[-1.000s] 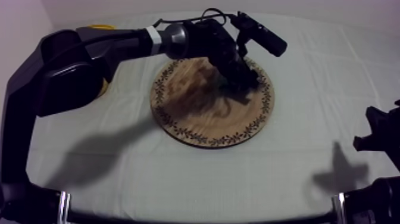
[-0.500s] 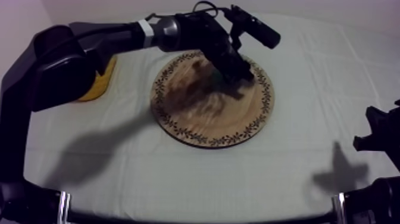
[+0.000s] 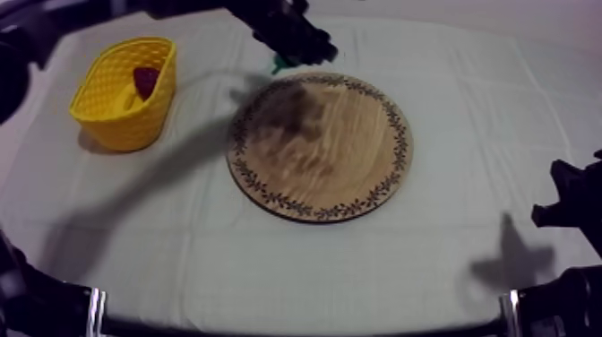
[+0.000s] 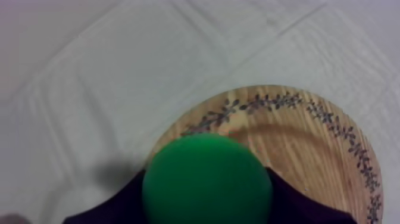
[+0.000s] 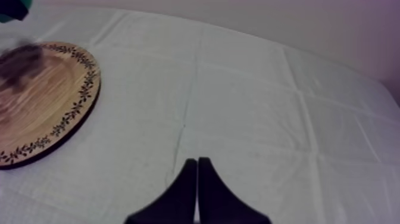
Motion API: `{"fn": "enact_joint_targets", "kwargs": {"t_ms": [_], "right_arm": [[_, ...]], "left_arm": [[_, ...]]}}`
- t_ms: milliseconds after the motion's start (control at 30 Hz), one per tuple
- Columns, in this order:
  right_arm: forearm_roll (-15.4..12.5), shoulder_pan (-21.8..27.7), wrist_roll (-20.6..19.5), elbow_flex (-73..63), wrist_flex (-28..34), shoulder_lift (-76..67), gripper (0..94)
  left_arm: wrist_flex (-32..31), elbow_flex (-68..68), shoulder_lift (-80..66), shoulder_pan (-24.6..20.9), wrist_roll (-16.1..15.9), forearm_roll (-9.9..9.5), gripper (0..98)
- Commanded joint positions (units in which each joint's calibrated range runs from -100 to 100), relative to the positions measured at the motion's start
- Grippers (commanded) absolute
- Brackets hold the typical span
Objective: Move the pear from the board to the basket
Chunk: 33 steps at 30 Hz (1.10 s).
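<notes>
Nearest to me, the pear [image 4: 207, 182] sits clamped between the 2 fingers [image 4: 116, 207] of my left gripper [image 3: 292, 52], with 1 black finger against each flank of its round green body. It looks like smooth moulded plastic, so I judge it light, stiff and a little slippery. The belly, where the fingers grip it, seems the sensible place, since a hold nearer the taper could squirt it out. Its stalk end and the fingertips are hidden behind the bulge, so I cannot tell how deep the bite is. Below it lie the rim of the board [image 4: 309, 149] and the cloth [image 4: 89, 83]. The pear hangs over that rim, apparently clear of the wood.

My right gripper [image 5: 196, 170] hangs above the cloth at its own side, fingers pressed together on nothing, well apart from the board.

Farther off in the top view, the left gripper is a dark smear over the board's far edge with a sliver of green under it. The basket [image 3: 107, 112] stands well to its left, with 1 small red fruit [image 3: 144, 81] inside. The near wall hides much of its floor, so I judge, rather than see, that there is room.
</notes>
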Motion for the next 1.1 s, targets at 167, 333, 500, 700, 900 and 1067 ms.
{"fn": "enact_joint_targets", "kwargs": {"t_ms": [167, 333, 500, 700, 900, 1067], "right_arm": [[-0.01, 0.01, -0.01, 0.05, -0.05, 0.01, 0.5], [-0.01, 0.01, -0.01, 0.05, -0.05, 0.01, 0.5], [-0.01, 0.01, -0.01, 0.05, -0.05, 0.01, 0.5], [-0.01, 0.01, -0.01, 0.05, -0.05, 0.01, 0.5], [-0.01, -0.04, -0.04, 0.05, -0.05, 0.01, 0.5], [-0.01, -0.06, 0.0, 0.05, -0.05, 0.01, 0.5]], "left_arm": [[3.45, 20.85, -20.18, -3.87, 1.06, -0.44, 38.3], [3.62, 27.53, -29.45, -8.53, 1.01, 0.27, 37.0], [2.77, 27.7, -34.12, -13.41, -0.02, 0.48, 36.1], [2.06, 27.25, -34.94, -18.89, -0.92, 0.29, 35.8], [1.87, 31.25, -33.89, -22.26, -0.03, -0.65, 41.5], [0.37, 34.96, -32.47, -23.61, 0.57, -1.45, 41.6]]}}
